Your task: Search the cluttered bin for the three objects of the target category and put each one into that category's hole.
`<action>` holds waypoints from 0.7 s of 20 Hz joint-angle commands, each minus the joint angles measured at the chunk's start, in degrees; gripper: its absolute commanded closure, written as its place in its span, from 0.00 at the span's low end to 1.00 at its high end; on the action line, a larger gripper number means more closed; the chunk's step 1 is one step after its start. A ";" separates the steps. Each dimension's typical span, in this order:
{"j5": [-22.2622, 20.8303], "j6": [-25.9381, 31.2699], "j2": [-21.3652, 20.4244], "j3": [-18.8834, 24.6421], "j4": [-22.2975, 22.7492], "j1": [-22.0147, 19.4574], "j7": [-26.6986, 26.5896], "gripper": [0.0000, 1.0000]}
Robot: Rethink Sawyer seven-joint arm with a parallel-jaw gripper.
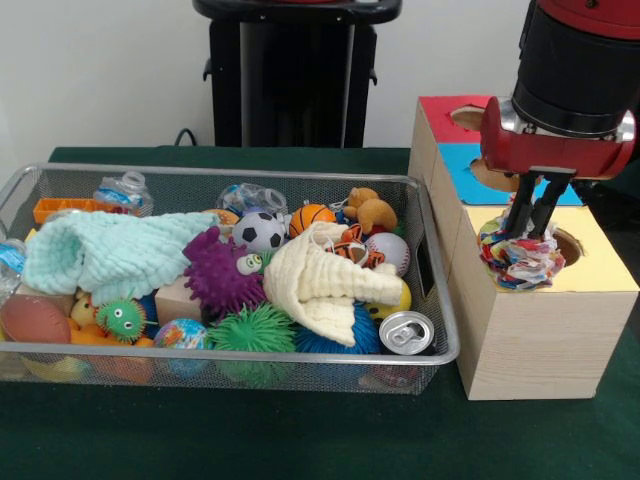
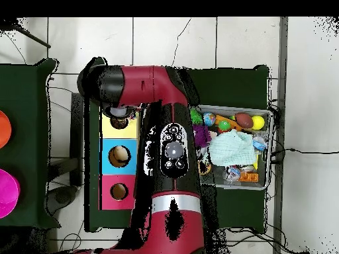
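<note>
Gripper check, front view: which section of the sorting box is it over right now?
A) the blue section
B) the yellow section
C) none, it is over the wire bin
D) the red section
B: the gripper holds a multicoloured cloth bundle right at the hole in the yellow section of the wooden box.

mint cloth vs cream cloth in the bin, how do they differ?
The mint cloth lies spread at the bin's left; the cream cloth sits bunched right of centre. The mint one is pale green, the cream one off-white. The mint cloth covers more area than the cream cloth. Both are textured fabric lying on top of the toys.
</note>
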 commanded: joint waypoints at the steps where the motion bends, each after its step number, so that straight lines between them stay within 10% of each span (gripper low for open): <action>1: -1.74 -3.26 1.72 2.63 3.63 -1.48 1.42 1.00; 14: -1.34 -2.30 2.41 2.79 2.92 -1.48 2.00 1.00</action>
